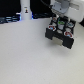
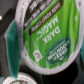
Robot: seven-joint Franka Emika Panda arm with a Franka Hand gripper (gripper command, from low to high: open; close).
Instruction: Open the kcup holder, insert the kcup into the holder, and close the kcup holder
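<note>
The kcup (image 2: pixel 47 35) fills the wrist view, its green lid with white lettering facing the camera. A teal finger (image 2: pixel 12 47) presses against its rim, so the pod looks held. In the exterior view my gripper (image 1: pixel 61 20) hangs at the exterior view's upper right, directly over the kcup holder (image 1: pixel 60 36). The holder is a black boxy unit with pale patches on its front. Small pods (image 1: pixel 54 24) show along its top under the gripper. The picture is too blurred to tell whether the drawer is pulled out.
A white upright object (image 1: pixel 25 11) stands at the back towards the exterior view's left, with dark equipment (image 1: pixel 9 19) behind the table edge. The pale tabletop (image 1: pixel 30 57) stretches in front of the holder.
</note>
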